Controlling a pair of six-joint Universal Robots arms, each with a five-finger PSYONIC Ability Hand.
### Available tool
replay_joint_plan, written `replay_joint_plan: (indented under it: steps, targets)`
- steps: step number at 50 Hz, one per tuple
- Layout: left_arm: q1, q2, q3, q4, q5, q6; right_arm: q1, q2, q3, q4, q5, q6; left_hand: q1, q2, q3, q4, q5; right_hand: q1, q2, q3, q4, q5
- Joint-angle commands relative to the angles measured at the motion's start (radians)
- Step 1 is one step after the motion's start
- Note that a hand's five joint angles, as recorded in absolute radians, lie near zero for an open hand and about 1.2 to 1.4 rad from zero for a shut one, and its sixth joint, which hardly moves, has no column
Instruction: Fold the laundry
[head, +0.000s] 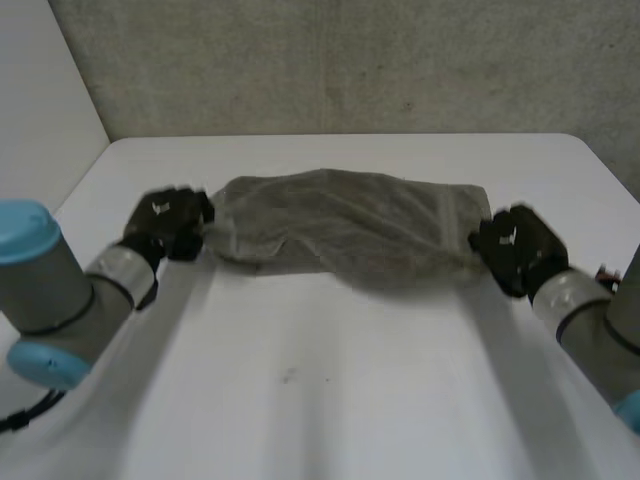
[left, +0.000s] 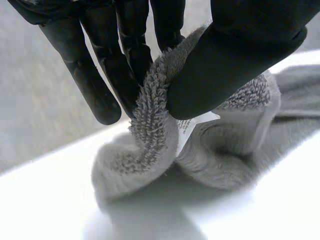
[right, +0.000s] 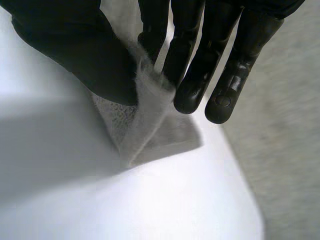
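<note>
The towel (head: 345, 235) is grey terry with a looped pile. It lies stretched crosswise on the far half of the white table (head: 330, 400) as a long, wrinkled band whose near edge sags in the middle. Its left end is bunched and pinched between the thumb and fingers of my left hand (head: 165, 225). Its right corner is drawn up into a peak and pinched in my right hand (head: 515, 248). It looks doubled over lengthwise, though I can't be sure.

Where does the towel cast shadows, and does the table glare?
Head view: the towel shadows the table under its sagging middle. Left wrist view: a dark shadow beneath its bunched end. Right wrist view: the table glares white beside its corner.
</note>
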Motion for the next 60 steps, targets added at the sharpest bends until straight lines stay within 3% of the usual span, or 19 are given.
replay_joint_plan:
  steps: [1,2,4,5,7,8,10,20,22,25,27,28,30,33,44,60]
  targets:
    - [0.037,0.015,-0.101,-0.049,0.003,0.091,-0.04,0.006,0.037,0.0,-0.002,0.002,0.095,0.061,0.063,0.06,0.078,0.433,0.215,0.21,0.203,0.22]
    - [0.038,0.015,-0.102,-0.049,0.003,0.091,-0.04,0.006,0.037,0.0,-0.002,0.002,0.094,0.061,0.062,0.059,0.077,0.433,0.215,0.21,0.203,0.22]
    - [0.065,0.062,-0.123,-0.089,0.003,0.198,-0.048,0.004,0.037,0.0,-0.002,0.009,-0.244,-0.278,-0.276,-0.28,-0.261,0.433,0.215,0.21,0.203,0.22]
    - [0.065,0.062,-0.123,-0.089,0.003,0.199,-0.048,0.004,0.037,0.0,-0.002,0.009,-0.246,-0.28,-0.278,-0.282,-0.263,0.433,0.215,0.21,0.203,0.22]
    - [0.061,0.108,-0.138,-0.123,-0.003,0.29,-0.051,-0.006,0.037,-0.003,-0.002,0.013,-0.624,-0.657,-0.655,-0.659,-0.641,0.433,0.215,0.21,0.203,0.22]
    - [0.061,0.109,-0.138,-0.123,-0.003,0.291,-0.051,-0.006,0.037,-0.003,-0.002,0.013,-0.625,-0.659,-0.657,-0.66,-0.642,0.433,0.215,0.21,0.203,0.22]
    - [0.05,0.141,-0.155,-0.155,-0.002,0.338,-0.062,-0.017,0.04,-0.008,-0.002,0.022,-0.862,-0.895,-0.894,-0.897,-0.879,0.433,0.215,0.21,0.203,0.22]
    - [-0.071,0.291,-0.188,-0.229,-0.062,0.343,-0.097,-0.046,0.046,-0.005,0.001,0.162,-0.88,-0.914,-0.912,-0.916,-0.898,0.433,0.215,0.21,0.203,0.22]
    - [-0.146,0.293,-0.197,-0.229,-0.144,0.335,-0.108,-0.071,0.049,0.0,0.002,0.218,-0.872,-0.905,-0.904,-0.907,-0.889,0.433,0.215,0.21,0.203,0.22]
    - [-0.192,0.286,-0.195,-0.226,-0.198,0.334,-0.109,-0.078,0.049,0.001,0.002,0.245,-0.872,-0.905,-0.904,-0.907,-0.889,0.433,0.215,0.21,0.203,0.22]
    - [-0.263,0.273,-0.195,-0.218,-0.31,0.332,-0.108,-0.097,0.049,0.007,0.007,0.295,-0.872,-0.905,-0.904,-0.907,-0.889,0.433,0.215,0.21,0.203,0.22]
    - [-0.263,0.273,-0.195,-0.218,-0.31,0.332,-0.108,-0.097,0.049,0.007,0.007,0.295,-0.872,-0.905,-0.904,-0.907,-0.889,0.433,0.215,0.21,0.203,0.22]
    - [-0.309,0.212,-0.189,-0.195,-0.411,0.332,-0.109,-0.132,0.046,0.033,0.01,0.321,-0.866,-0.899,-0.898,-0.901,-0.883,0.433,0.215,0.21,0.203,0.22]
    - [-0.338,0.153,-0.183,-0.175,-0.471,0.332,-0.115,-0.164,0.041,0.053,0.011,0.328,-0.839,-0.873,-0.871,-0.875,-0.857,0.433,0.215,0.21,0.203,0.22]
    - [-0.335,0.082,-0.165,-0.135,-0.48,0.332,-0.221,-0.2,0.02,0.046,0.008,0.308,-0.763,-0.797,-0.795,-0.798,-0.78,0.433,0.215,0.21,0.203,0.22]
    - [-0.295,0.073,-0.163,-0.131,-0.453,0.335,-0.236,-0.106,0.002,0.02,0.054,0.183,-0.66,-0.694,-0.692,-0.696,-0.677,0.433,0.215,0.21,0.203,0.22]
